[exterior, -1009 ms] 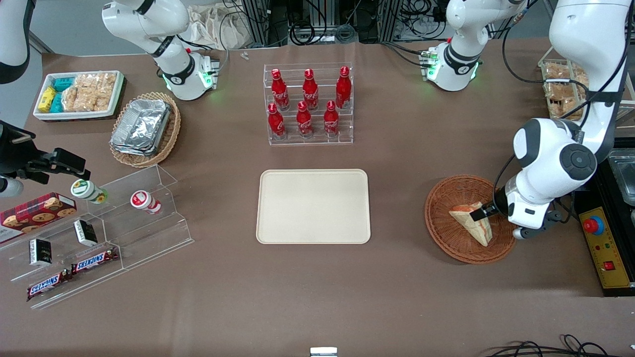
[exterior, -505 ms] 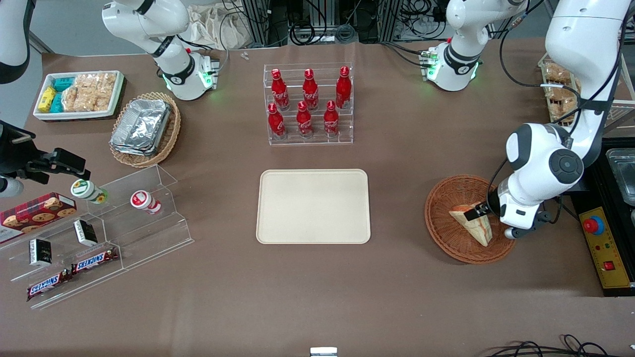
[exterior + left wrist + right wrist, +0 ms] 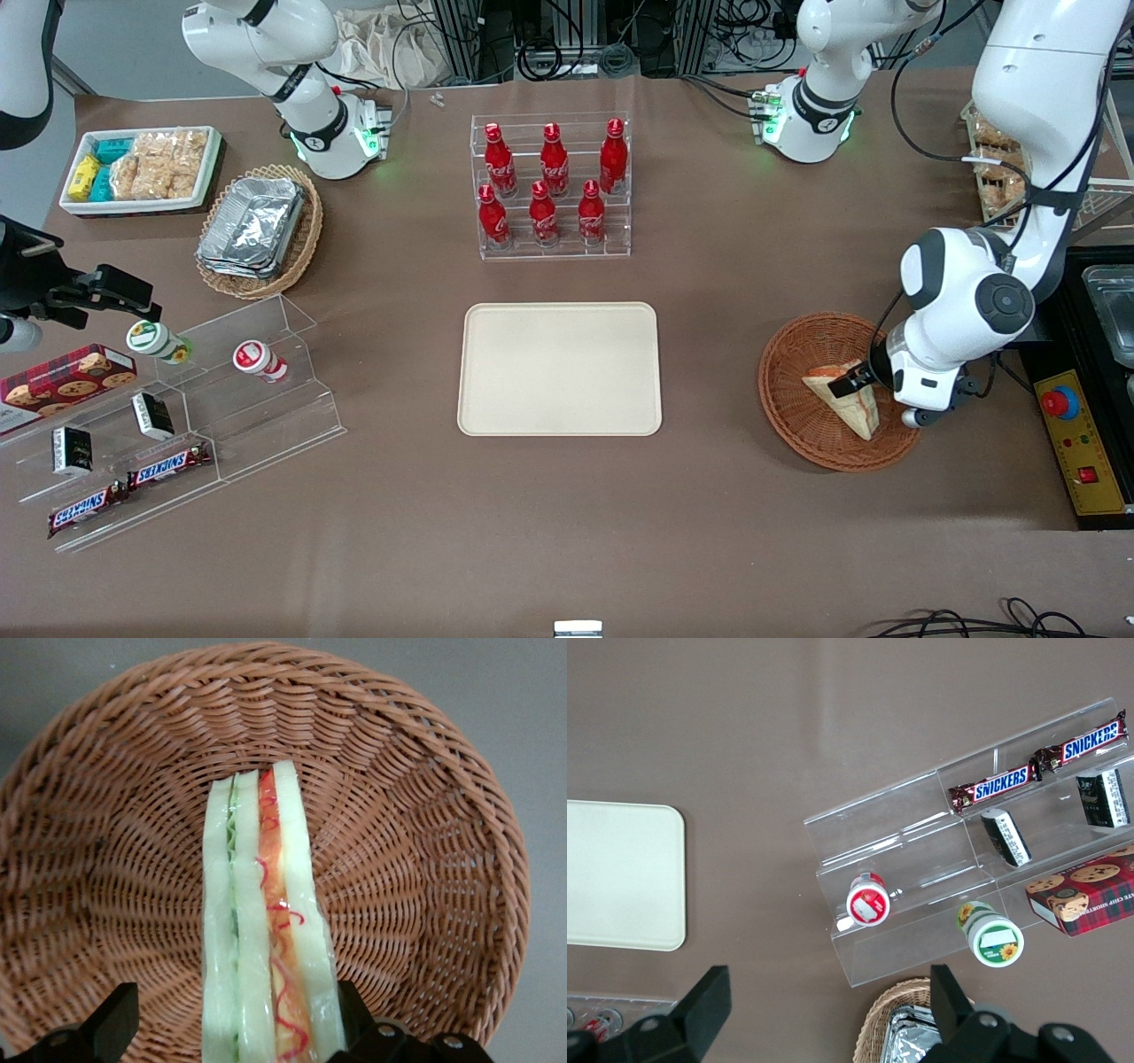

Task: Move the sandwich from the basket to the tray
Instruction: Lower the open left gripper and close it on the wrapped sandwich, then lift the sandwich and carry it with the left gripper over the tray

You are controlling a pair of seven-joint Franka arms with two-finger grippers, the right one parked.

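Gripper: we see the gripper (image 3: 852, 383) still above the basket (image 3: 788, 416), coming down over the sandwich (image 3: 843, 399) that lies toward the working arm's end of the table.
Fingers: in the wrist view the two black fingers (image 3: 113, 1023) stand apart, one on each side of the sandwich (image 3: 266, 939); one looks close to the wrap, the other shows a gap, so we call it spread and not clamped.
Sandwich: it stands on edge in the middle of the basket (image 3: 425, 797), filling side up, with pale bread outside and green, orange and red layers between.
Basket: round, reddish-brown wicker, sitting on the brown table (image 3: 567, 514) toward the working arm's end, well apart from the tray.
Tray: the cream tray (image 3: 560, 369) lies flat at mid-table with nothing on it, so the sandwich is not yet delivered.
Bottles: six red bottles (image 3: 543, 184) stand in a clear rack, farther from the front camera than the tray.
Parked arm's end: a tan basket of foil containers (image 3: 257, 229), a white tray of snacks (image 3: 142, 168), and a clear stepped shelf (image 3: 204, 416) with two chocolate bars (image 3: 168, 462).
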